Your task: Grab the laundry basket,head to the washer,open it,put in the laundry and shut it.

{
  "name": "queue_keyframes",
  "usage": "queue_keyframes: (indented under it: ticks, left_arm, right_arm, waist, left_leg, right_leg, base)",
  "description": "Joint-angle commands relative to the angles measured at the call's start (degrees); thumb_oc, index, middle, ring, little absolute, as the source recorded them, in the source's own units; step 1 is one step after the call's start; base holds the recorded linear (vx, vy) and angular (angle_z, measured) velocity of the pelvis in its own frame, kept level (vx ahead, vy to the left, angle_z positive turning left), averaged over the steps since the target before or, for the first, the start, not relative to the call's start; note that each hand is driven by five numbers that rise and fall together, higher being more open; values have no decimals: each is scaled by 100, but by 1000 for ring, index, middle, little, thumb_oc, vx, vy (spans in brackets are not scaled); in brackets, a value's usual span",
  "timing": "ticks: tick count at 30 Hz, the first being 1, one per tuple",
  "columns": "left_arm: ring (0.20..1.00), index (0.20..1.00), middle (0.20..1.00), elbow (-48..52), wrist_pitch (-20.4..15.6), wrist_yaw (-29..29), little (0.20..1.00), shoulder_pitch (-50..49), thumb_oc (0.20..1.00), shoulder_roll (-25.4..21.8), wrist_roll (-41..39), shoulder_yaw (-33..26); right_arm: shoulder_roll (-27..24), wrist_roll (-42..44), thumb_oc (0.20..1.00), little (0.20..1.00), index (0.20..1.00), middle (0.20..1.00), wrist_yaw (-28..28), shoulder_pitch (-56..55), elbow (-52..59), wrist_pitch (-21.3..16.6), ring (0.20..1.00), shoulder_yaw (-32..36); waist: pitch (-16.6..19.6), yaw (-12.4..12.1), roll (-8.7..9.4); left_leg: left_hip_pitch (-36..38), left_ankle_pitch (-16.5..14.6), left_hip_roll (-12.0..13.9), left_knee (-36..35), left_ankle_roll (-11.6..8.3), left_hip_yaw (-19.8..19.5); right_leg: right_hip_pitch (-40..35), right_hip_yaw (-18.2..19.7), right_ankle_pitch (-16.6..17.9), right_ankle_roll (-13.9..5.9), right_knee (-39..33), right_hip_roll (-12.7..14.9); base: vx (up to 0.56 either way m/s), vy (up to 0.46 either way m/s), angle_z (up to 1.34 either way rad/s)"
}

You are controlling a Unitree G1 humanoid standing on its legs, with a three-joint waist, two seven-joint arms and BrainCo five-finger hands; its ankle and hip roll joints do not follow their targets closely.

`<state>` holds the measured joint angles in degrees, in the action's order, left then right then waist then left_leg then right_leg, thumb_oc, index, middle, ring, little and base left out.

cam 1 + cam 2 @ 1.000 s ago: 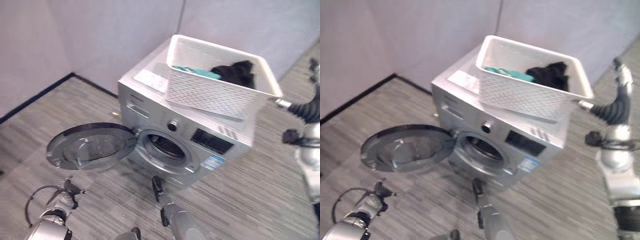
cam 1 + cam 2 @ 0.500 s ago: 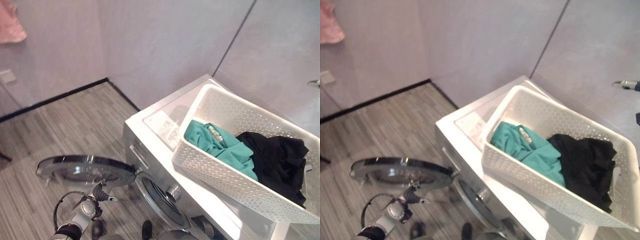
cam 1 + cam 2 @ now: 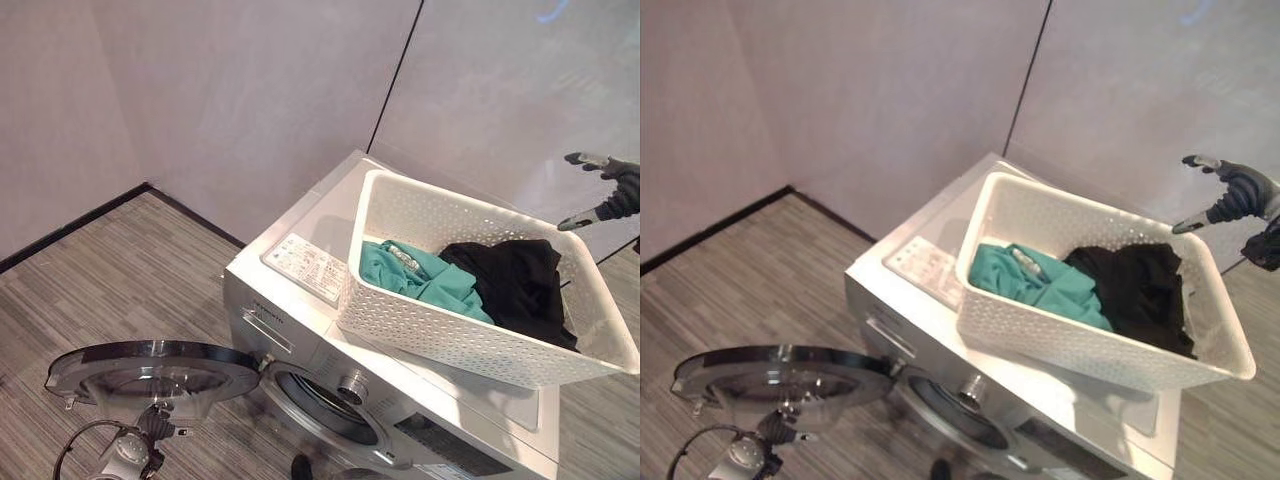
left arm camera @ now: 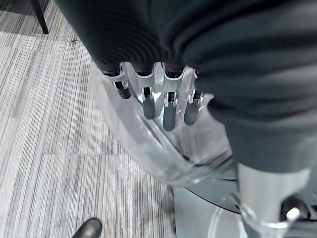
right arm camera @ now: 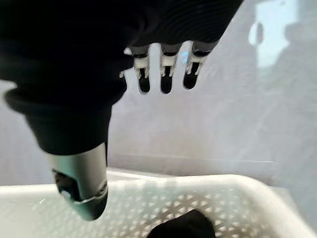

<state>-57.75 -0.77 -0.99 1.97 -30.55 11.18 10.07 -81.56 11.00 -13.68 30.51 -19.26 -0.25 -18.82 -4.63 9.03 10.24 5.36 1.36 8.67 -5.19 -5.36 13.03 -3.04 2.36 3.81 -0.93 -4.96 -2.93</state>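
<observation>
Nearest, the round glass door of the washer is swung wide open, and the left hand is held over it with fingers relaxed and nothing grasped. On the washer's top, a white sticker with print too small to be read is seen beside the white laundry basket, in which a teal garment and a black garment are piled. Farther off, the right hand is raised above the basket's far corner, fingers spread and empty.
</observation>
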Motion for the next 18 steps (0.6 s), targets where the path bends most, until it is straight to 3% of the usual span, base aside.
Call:
queue_keyframes:
  ticks: [1, 9, 18]
  left_arm:
    - [1000, 1000, 1000, -197, -127, -10, 1000, 91, 1000, 50, -283, 66]
    - [1000, 1000, 1000, -694, -104, -6, 1000, 112, 1000, 127, -435, -40]
    - [1000, 1000, 1000, -670, -131, 126, 1000, -9, 1000, 217, -605, -135]
  right_arm:
    - [-71, -114, 1000, 1000, 1000, 1000, 6, 172, -197, -22, 1000, 397]
    - [92, -211, 1000, 1000, 1000, 1000, -33, 508, -154, -24, 1000, -77]
    - [161, -290, 1000, 1000, 1000, 1000, -275, -243, 146, -84, 1000, 133]
  waist:
    - [57, -322, -119]
    - [29, -348, -142]
    - [2, -383, -154]
  left_leg:
    - [519, -835, 561, 796, 66, 37]
    - [384, -737, 553, 739, 18, -44]
    - [258, -633, 641, 683, -56, -146]
  right_leg:
    - [869, -151, 122, -739, 47, 513]
    - [981, -228, 120, -729, 21, 545]
    - [997, -371, 29, -705, -4, 508]
  base:
    - [0, 0, 0]
    - [3, -6, 3]
    - [12, -26, 5]
